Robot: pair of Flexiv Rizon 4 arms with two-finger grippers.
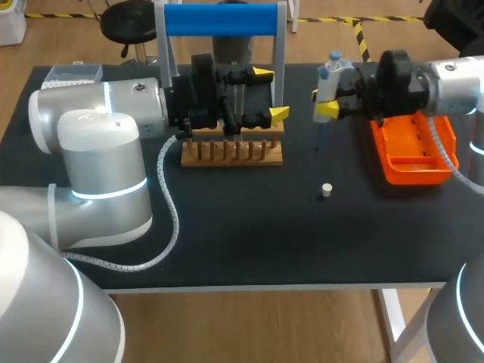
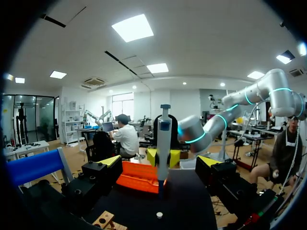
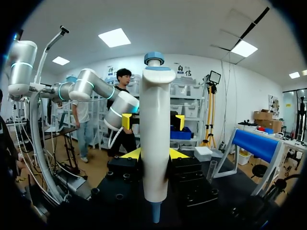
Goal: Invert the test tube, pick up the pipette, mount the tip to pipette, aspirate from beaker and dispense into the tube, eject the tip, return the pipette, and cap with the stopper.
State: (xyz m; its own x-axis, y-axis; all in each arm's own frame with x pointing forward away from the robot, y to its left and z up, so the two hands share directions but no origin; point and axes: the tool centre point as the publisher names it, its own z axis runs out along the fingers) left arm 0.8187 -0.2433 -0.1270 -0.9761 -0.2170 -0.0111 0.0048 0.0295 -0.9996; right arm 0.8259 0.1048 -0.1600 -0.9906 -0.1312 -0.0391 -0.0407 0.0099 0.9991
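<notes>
Your right gripper is clamped on the white plastic pipette with a blue plunger cap, upright with its tip pointing down over the bare black desk. The orange plastic tray sits just beside it, toward the desk's right edge. The small white stopper lies alone on open desk. Your left gripper stands wide over the wooden peg rack.

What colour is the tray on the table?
Bright orange; the tray shows best in the head view.
</notes>
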